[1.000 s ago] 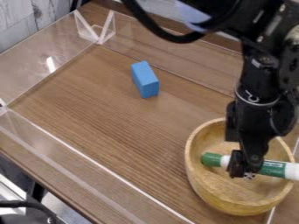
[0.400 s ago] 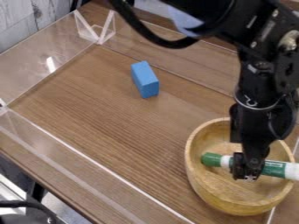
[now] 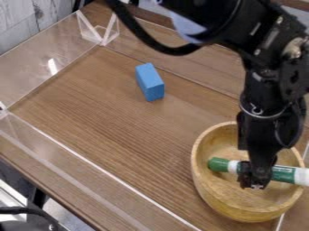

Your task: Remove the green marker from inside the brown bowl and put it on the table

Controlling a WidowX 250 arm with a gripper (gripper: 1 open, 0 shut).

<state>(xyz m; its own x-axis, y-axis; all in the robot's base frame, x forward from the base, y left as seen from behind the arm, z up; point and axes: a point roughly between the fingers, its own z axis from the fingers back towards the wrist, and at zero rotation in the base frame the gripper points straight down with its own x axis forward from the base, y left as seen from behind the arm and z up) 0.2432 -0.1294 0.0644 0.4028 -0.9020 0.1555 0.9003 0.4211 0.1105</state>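
Most of the counter (image 3: 85, 104) lies bare: a broad wood-grain stretch to the left of the brown bowl (image 3: 218, 194) gives open passage. The only loose obstacle out there is a blue block (image 3: 150, 81), standing well apart from the bowl toward the far side. Low clear acrylic walls (image 3: 36, 135) close off the left and far edges. Inside the bowl, the thick rim rings the green marker (image 3: 248, 169), and the black arm (image 3: 268, 90) with its tool (image 3: 255, 180), jaws spread, fills the room directly above it.
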